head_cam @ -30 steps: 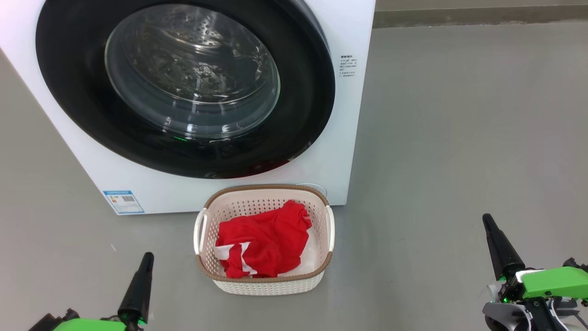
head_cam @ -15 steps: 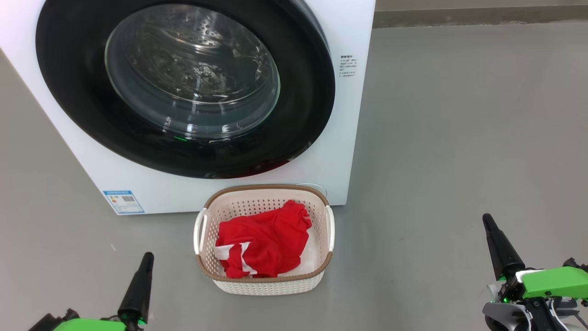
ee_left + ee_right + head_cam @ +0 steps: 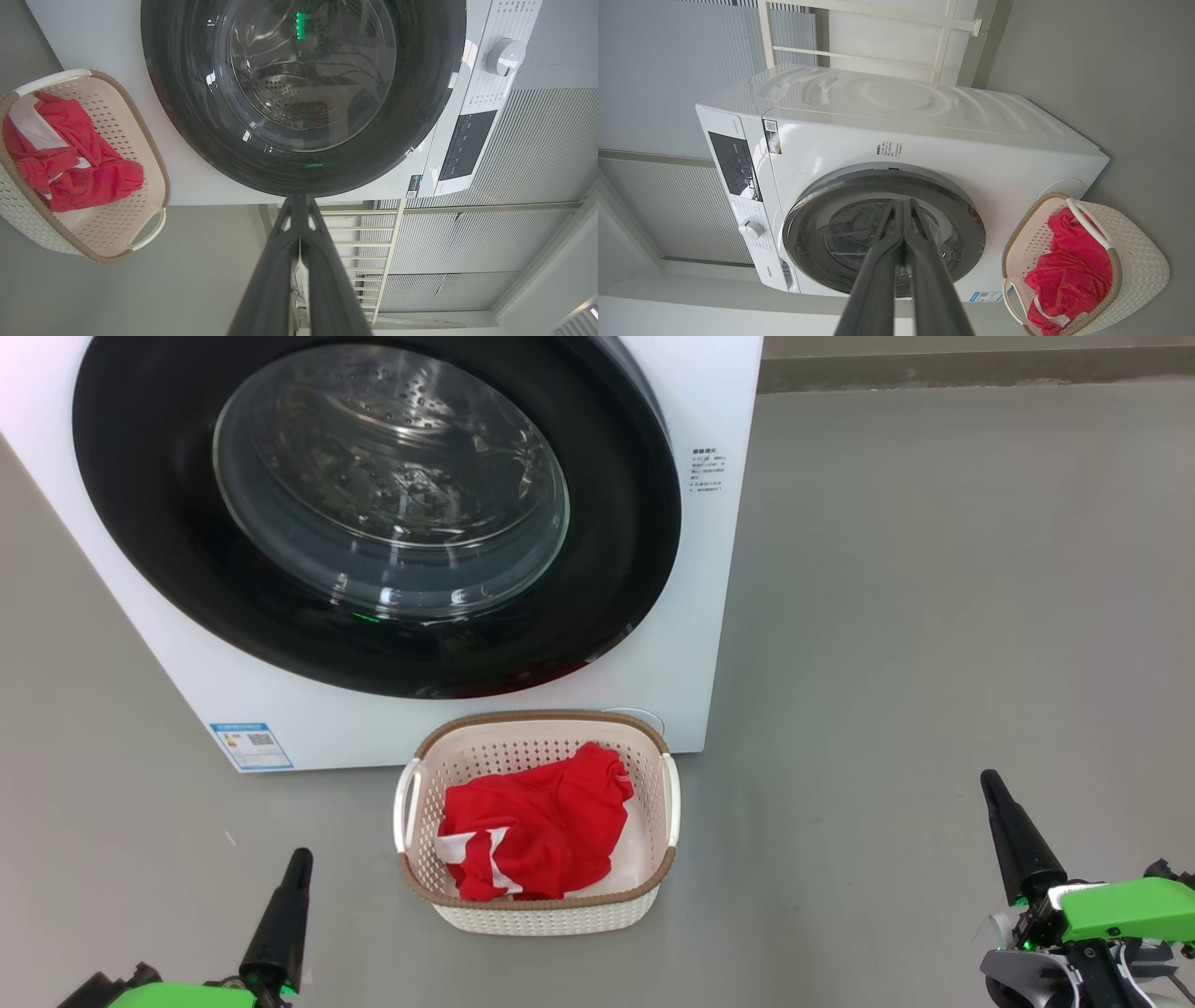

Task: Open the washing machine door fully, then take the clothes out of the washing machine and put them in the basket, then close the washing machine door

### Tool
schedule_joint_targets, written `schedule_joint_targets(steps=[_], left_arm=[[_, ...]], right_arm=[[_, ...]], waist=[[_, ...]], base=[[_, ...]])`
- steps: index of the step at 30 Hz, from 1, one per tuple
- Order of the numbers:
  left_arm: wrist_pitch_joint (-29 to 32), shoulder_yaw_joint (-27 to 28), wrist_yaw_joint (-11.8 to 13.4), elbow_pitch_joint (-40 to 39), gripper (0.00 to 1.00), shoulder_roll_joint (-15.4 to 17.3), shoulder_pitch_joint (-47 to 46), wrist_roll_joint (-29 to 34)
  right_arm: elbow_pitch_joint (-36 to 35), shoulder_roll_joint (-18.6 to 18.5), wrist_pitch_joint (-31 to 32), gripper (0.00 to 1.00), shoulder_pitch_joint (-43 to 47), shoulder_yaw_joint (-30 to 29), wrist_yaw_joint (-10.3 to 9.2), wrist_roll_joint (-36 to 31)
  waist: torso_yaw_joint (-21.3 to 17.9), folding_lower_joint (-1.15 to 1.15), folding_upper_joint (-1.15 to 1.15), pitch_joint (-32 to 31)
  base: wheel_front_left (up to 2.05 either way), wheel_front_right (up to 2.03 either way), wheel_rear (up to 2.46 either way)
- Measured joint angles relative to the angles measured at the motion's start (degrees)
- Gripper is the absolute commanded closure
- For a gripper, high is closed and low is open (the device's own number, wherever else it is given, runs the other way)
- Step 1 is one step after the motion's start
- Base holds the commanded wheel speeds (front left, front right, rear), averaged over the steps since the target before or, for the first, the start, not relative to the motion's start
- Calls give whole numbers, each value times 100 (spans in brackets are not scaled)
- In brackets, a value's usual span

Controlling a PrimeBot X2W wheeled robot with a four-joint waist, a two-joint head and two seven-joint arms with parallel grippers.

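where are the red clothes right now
In the head view the clothes lie in the basket at lower centre, on the floor just in front of the washing machine.

Blue label (image 3: 250, 745) on the washing machine (image 3: 688, 644), print too small to read, black text block (image 3: 708, 470) likewise illegible

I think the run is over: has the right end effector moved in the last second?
No. The right end effector sits exactly as far right of the basket as before.
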Motion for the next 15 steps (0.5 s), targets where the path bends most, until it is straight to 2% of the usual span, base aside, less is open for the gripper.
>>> schedule_joint_targets(steps=[15], left_arm=[[0, 0, 0, 0, 100, 0, 0, 0]], right_arm=[[0, 0, 0, 100, 0, 0, 0, 0]], waist=[[0, 0, 0, 0]], base=[[0, 0, 0]])
